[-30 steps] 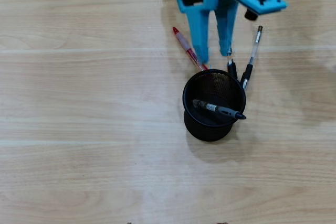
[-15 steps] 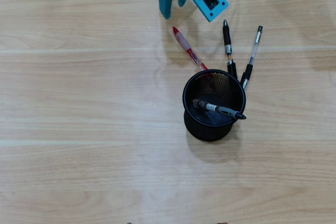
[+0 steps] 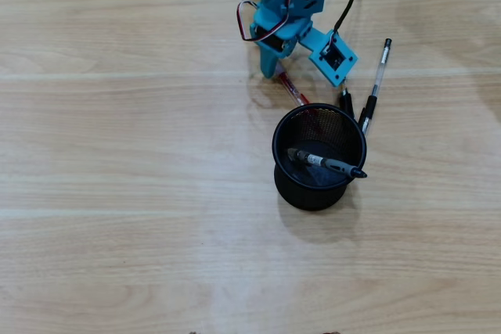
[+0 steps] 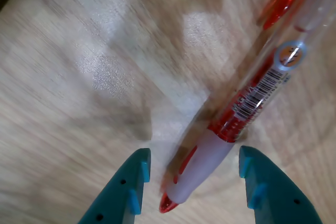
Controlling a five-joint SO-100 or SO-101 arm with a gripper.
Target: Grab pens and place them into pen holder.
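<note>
On the wooden table (image 3: 117, 193), overhead view: the black mesh pen holder (image 3: 318, 185) stood upright right of centre, one clear pen with grey grip (image 3: 326, 163) lying across its inside, tip resting at the right rim. Just above the holder, three pens lay on the table. The red pen (image 3: 292, 89) ran diagonally up-left from the holder's rim, its upper part covered by the teal arm (image 3: 288, 7). The black pen (image 3: 345, 103) showed only its lower end, beside the rim; the rest sat under the wrist camera housing. The clear pen with black ends (image 3: 376, 86) lay furthest right, slightly tilted, lower end near the holder.

Wrist view: end effector (image 4: 191, 174) low over the table, its two teal fingers (image 4: 131, 187) spread apart, one on each side of the red pen's (image 4: 247, 103) pale grip and red tip. No contact with the pen was visible. Frame somewhat blurred.
</note>
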